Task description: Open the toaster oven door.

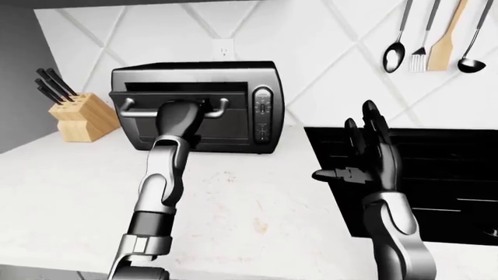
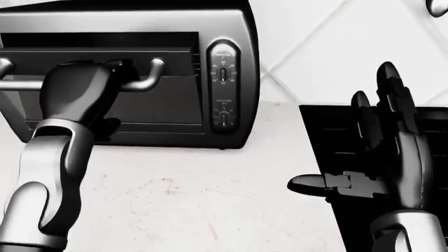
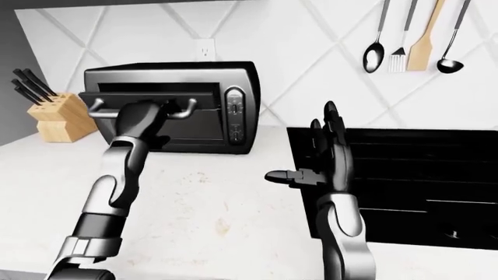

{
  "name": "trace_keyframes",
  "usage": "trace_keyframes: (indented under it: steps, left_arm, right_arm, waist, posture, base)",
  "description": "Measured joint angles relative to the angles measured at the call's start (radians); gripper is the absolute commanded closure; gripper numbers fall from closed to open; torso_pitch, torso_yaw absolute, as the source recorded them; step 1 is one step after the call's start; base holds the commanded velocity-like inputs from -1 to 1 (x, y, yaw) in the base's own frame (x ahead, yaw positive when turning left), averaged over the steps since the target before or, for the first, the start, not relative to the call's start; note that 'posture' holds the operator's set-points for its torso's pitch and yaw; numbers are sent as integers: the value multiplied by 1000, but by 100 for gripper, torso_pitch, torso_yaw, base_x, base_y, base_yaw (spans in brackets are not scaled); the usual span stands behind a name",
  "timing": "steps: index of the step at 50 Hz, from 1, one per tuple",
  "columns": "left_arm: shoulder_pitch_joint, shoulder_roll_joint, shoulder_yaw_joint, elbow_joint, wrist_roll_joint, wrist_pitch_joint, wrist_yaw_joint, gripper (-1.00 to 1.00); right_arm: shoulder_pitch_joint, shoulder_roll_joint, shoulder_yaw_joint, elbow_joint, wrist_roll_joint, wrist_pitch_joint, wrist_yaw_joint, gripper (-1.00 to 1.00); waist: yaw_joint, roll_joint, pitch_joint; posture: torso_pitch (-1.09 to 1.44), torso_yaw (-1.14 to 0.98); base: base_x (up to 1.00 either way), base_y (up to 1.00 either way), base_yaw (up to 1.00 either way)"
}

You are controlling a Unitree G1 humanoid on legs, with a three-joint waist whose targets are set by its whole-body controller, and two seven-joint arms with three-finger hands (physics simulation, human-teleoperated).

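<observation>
**K:** Left hand (image 2: 77, 89) is clamping the handle (image 2: 143, 79) of the toaster oven door (image 2: 150, 102), fingers wrapping the bar at centre-left of the head view. Door is sitting cracked, its top edge tilting out and a dark gap showing above it.

**R:** Where's the toaster oven (image 1: 194, 105) itself?

**K:** Upper left of the left-eye view, standing on the desk (image 1: 233, 204) against the tiled wall (image 1: 311, 52). Right hand (image 1: 373, 157) is hanging idle at centre right, fingers spread, holding nothing.

**R:** Risks?

**K:** My read: the pull could drag the whole oven along the desk instead of swinging the door, since nothing is bracing the body. Also the bar is curving up and in to the door at its ends, so a grip sliding sideways is going to slip off. Can't tell how far the fingers are reaching round behind the bar.

**R:** Anything in the swing path?

**K:** Only the robot's own left forearm (image 1: 159, 175), sitting right below the door. The knife block (image 1: 77, 116) is standing just beside the oven at the left edge, the stove (image 1: 436, 175) is lying well off at lower right, and the hanging utensils (image 1: 428, 38) are at upper right. The control dials (image 2: 224, 89) are sitting just right of the door, outside its swing.
</observation>
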Motion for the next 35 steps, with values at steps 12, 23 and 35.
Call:
trace_keyframes:
  steps: [12, 23, 35]
  left_arm:
    - [119, -14, 9, -183, -1, 30, -67, -4]
    - [223, -40, 13, -323, -3, 45, -111, -7]
    - [369, -72, 25, -529, -6, 103, -273, -18]
  right_arm:
    - [3, -1, -3, -25, 4, 14, -5, -100]
    - [2, 1, 1, -16, 4, 15, -5, -100]
    - [8, 3, 1, -5, 2, 3, -4, -100]
  waist:
    - [-2, 0, 8]
    - [0, -3, 9]
    - [-1, -5, 12]
  posture:
    - [-45, 0]
    - [-45, 0]
    - [-45, 0]
  base:
    - [0, 0, 0]
    - [0, 0, 0]
    - [0, 0, 0]
